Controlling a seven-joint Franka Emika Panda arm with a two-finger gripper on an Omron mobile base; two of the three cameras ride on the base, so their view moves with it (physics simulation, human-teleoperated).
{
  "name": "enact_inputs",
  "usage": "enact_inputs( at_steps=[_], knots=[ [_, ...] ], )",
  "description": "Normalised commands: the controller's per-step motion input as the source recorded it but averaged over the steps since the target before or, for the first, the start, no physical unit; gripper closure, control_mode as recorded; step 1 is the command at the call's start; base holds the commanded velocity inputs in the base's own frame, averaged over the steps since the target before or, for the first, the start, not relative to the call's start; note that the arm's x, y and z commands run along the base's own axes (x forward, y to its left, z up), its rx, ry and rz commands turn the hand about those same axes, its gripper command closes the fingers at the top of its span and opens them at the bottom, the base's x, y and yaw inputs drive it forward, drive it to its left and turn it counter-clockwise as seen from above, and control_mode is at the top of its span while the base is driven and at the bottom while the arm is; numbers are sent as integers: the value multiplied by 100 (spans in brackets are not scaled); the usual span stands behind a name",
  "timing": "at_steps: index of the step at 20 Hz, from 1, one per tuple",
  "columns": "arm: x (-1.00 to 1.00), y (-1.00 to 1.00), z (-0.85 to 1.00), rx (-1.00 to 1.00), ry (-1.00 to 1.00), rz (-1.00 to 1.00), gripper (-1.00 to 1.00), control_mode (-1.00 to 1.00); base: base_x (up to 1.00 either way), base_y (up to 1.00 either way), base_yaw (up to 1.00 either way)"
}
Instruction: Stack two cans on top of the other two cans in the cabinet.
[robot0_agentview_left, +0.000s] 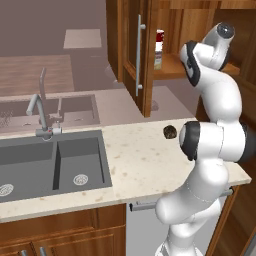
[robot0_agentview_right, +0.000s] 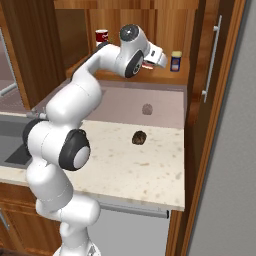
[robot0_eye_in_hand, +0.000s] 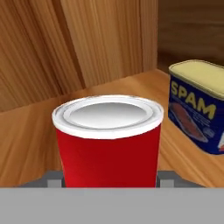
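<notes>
Right now a red can stands upright on the cabinet shelf, clasped between the fingers, which are part closed against its two sides. Just beside it sits the dark-blue can, upright too.

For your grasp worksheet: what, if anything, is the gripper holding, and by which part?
The gripper is shut on a red can, its fingers on the can's lower sides.

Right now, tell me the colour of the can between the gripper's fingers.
Red body with a white rim and pale silvery top; the red can shows best in the hand view.
</notes>
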Motion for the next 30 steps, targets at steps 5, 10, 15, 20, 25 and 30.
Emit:
enact_inputs(
  at_steps=[5, 10, 15, 20, 25, 30],
  knots=[
    [0, 0, 35, 0, -17, -12, 100, -100, 0, 0, 0],
    [0, 0, 17, -8, -17, -20, 100, -100, 0, 0, 0],
    [3, 0, 22, -5, -17, -18, 100, -100, 0, 0, 0],
    [9, -6, 17, -6, -3, -15, 100, -100, 0, 0, 0],
    [10, -14, 8, -8, 4, -9, 100, -100, 0, 0, 0],
    [9, -16, 13, -4, 6, -6, 100, -100, 0, 0, 0]
  ],
)
